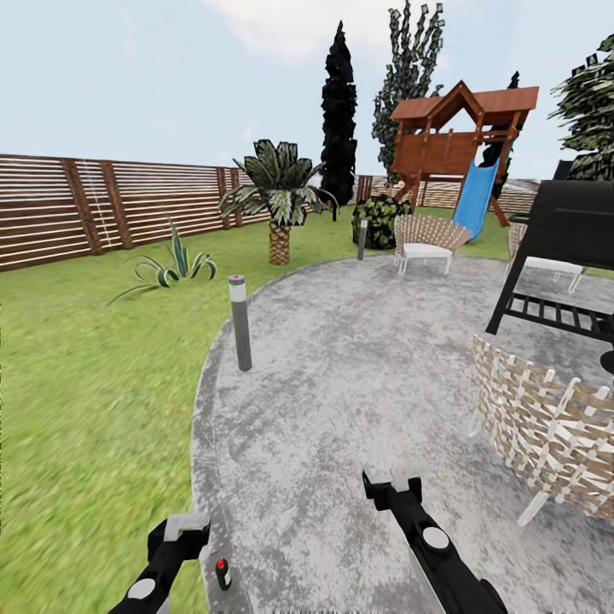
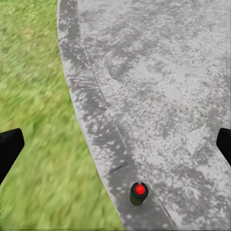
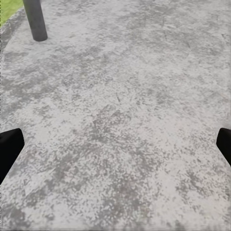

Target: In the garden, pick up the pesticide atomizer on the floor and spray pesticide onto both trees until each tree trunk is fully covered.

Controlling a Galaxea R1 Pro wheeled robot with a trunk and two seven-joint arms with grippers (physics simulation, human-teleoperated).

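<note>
The atomizer [image 1: 223, 574] stood upright on the grey paving [image 1: 358, 375], right at its curved edge where the lawn [image 1: 85, 384] began, down at about 7 o'clock in the head view. It was a small dark bottle with a red cap; from the left wrist view the atomizer [image 2: 139, 193] read as a dark round body with a red disc on top, sitting just inside the kerb. The left hand [image 1: 182, 533] hung above and just beside it, fingers [image 2: 9, 147] spread wide apart and empty. The right hand [image 1: 393, 492] hovered at 5 o'clock over bare paving, also spread wide and empty.

The pickup was not yet done. To do it well, I'd judge the left hand needed to centre over that red cap, drop straight down and close on the body rather than the cap, since a bottle this narrow could tip easily at the kerb. A grey bollard [image 1: 240, 322] stood at 9 o'clock, well clear
</note>
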